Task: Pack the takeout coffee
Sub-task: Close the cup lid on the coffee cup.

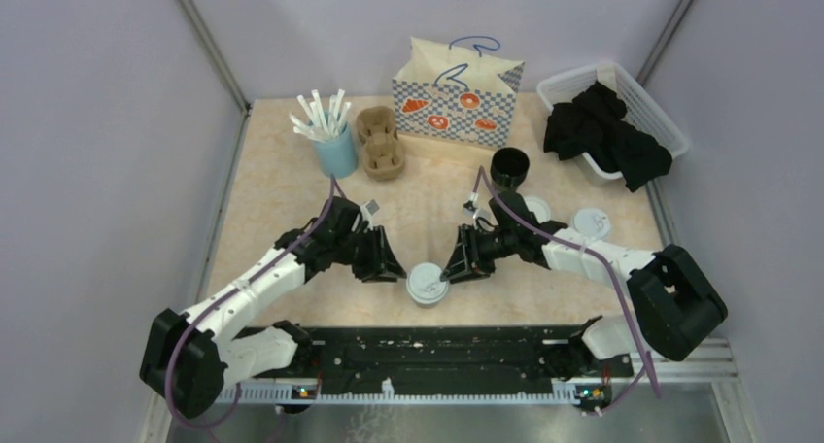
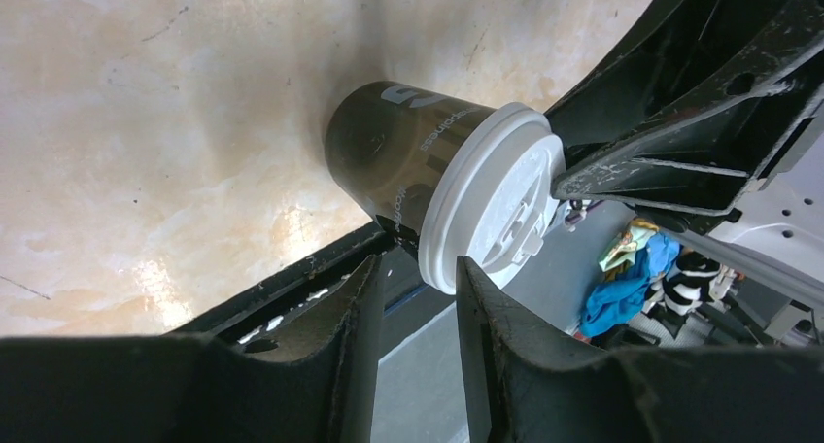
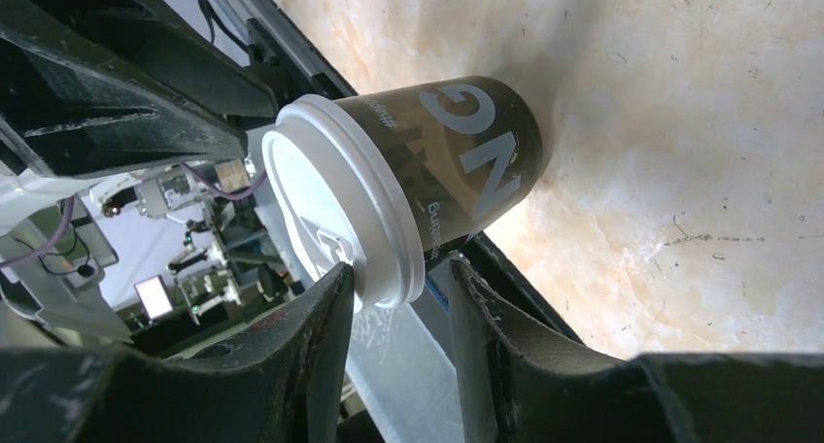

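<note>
Flanking one lidded coffee cup (image 1: 426, 284) with both grippers.
Jaws are sitting narrowly parted on left gripper (image 1: 395, 270) and right gripper (image 1: 454, 270), clamping nothing; cup is standing upright between them, just ahead of each set of fingertips, its white lid (image 2: 496, 202) rim poking toward each gap. Can't tell whether tips are touching the rim.

Black cup (image 2: 389, 156), white lid (image 2: 496, 200)
</note>
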`<control>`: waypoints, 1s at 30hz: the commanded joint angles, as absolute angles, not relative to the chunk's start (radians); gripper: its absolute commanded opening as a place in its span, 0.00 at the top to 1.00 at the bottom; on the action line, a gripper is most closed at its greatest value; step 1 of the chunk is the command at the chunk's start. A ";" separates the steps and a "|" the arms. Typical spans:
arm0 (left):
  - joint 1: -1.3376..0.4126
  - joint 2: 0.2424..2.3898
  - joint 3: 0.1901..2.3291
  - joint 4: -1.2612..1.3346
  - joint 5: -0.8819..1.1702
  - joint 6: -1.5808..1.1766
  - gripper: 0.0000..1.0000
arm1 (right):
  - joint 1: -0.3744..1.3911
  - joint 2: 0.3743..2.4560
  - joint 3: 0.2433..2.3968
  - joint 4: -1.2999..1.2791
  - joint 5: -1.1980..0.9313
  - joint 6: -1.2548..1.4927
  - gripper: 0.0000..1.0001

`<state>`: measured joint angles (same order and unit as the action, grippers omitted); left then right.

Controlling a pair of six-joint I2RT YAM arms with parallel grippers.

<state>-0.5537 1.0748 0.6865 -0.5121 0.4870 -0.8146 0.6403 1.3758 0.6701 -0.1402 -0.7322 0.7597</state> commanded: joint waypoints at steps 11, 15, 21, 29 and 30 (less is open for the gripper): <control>-0.549 1.146 0.664 -0.449 0.560 -0.779 0.56 | 0.642 1.382 0.703 -0.132 -0.730 0.738 0.60; -0.549 1.169 0.663 -0.470 0.540 -0.765 0.56 | 0.642 1.385 0.703 -0.129 -0.729 0.737 0.60; -0.549 1.213 0.654 -0.523 0.493 -0.747 0.60 | 0.642 1.386 0.690 -0.128 -0.706 0.753 0.61; -0.550 1.216 0.578 -0.553 0.434 -0.719 0.62 | 0.642 1.384 0.590 -0.063 -0.661 0.788 0.61; -0.551 1.218 0.564 -0.554 0.420 -0.719 0.63 | 0.642 1.389 0.573 -0.052 -0.653 0.793 0.61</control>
